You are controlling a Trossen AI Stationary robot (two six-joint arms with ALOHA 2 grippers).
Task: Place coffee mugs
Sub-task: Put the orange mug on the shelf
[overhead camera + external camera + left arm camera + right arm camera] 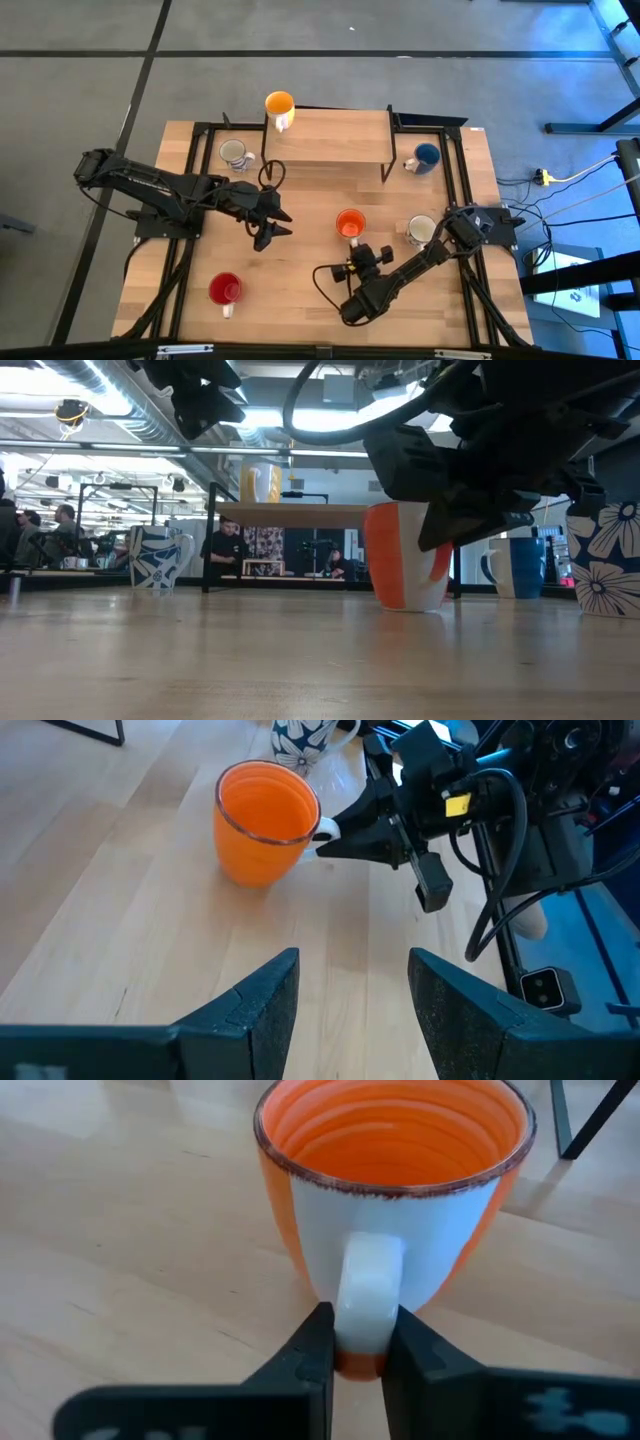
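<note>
The orange mug (350, 222) stands upright on its base in the middle of the table, with its white handle turned toward the near edge. My right gripper (353, 242) is shut on that handle. My left gripper (272, 228) hangs open above the table to the mug's left, holding nothing, and its fingers (268, 1005) are spread apart in the left wrist view. A yellow mug (279, 103) stands on the far left corner of the wooden riser (330, 140). A red mug (226, 289) sits near the front left. My right gripper pinches the orange mug's white handle (366, 1295) between its two fingers (312, 1350), low on the loop. The fingers come from the table's near side, slanting downward. The mug (405, 555) stands upright with its base on the table.
A white mug with blue pattern (235, 154) stands left of the riser and a dark blue mug (427, 156) stands right of it. A white mug with blue flowers (421, 231) stands close to the right of the orange mug. People sit in the room beyond.
</note>
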